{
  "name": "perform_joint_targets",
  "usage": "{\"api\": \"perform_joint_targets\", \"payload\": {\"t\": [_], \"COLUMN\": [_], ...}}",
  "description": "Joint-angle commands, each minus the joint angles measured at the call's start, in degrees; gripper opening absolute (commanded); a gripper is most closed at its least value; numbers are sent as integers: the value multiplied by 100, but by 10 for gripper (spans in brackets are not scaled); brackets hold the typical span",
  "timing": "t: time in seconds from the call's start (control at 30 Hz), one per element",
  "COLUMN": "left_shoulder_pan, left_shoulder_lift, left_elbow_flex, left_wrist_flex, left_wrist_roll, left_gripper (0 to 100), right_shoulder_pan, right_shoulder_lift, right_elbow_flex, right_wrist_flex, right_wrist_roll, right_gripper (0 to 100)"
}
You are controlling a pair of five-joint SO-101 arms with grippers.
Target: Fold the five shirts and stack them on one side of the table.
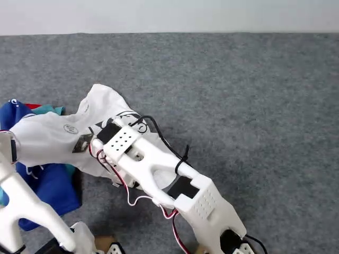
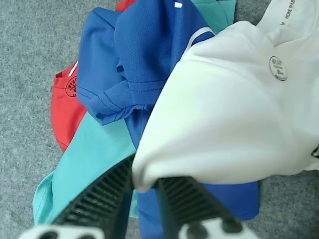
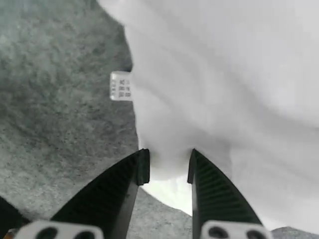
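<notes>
The white shirt (image 1: 53,138) lies crumpled at the table's left, partly draped over a pile of a blue shirt (image 1: 50,185), a teal shirt (image 1: 51,110) and a red shirt (image 1: 33,106). My left gripper (image 2: 144,184) is shut on the white shirt's (image 2: 224,124) edge above the blue shirt (image 2: 144,45), the teal shirt (image 2: 94,164) and the red shirt (image 2: 65,109). In the high view the left gripper (image 1: 11,140) sits at the shirt's left end. My right gripper (image 3: 167,167) is part open around a fold of the white shirt (image 3: 224,74) near its label (image 3: 120,85). The right gripper (image 1: 85,143) is at the shirt's near side.
The grey felt table (image 1: 249,106) stretches open to the right and back. The right arm (image 1: 159,169) crosses diagonally from the near edge, trailing cables. A pale wall runs behind the table's far edge.
</notes>
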Motion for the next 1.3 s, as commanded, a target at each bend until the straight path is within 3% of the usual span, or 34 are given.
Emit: {"api": "perform_joint_targets", "payload": {"t": [0.0,0.4,0.53,0.6,0.97,1.27], "left_shoulder_pan": [-18,-18,-18,-18,0,501], "left_shoulder_lift": [-53,-53,-53,-53,-53,-105], "left_elbow_flex": [-31,-31,-22,-22,-22,-66], "left_wrist_flex": [-123,-123,-123,-123,-123,-79], "left_wrist_roll": [53,53,53,53,53,62], "left_gripper": [5,5,5,5,5,5], "right_shoulder_pan": [-242,-435,-277,-145,523,593], "right_shoulder_lift": [-13,593,541,426,-752,-1473], "right_elbow_flex": [-281,-290,-475,-633,-1371,-1380], "right_wrist_flex": [215,4,-22,31,822,840], "right_wrist_roll": [70,79,79,88,281,281], "right_gripper": [141,138,47,9,10,10]}}
